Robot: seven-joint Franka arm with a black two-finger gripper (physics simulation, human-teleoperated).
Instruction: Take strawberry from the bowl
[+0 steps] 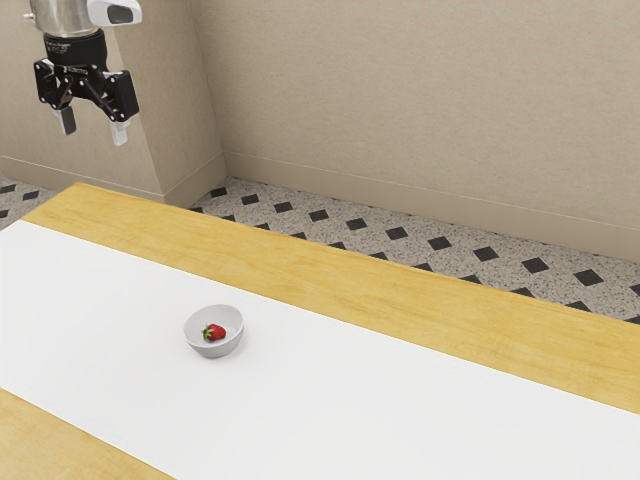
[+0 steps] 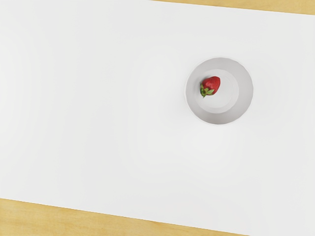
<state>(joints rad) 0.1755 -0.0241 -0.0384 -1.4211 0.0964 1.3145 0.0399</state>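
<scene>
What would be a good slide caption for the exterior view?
The open hand hangs empty, while the strawberry lies in its bowl on the white mat.

Bright, even light; soft shadows.

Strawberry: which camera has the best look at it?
The wrist view. It looks down into the bowl, so the strawberry shows its red body and green leaves, lying off-centre in there. The exterior view also shows it inside the bowl, red and green discernible, but smaller and at a slant.
</scene>
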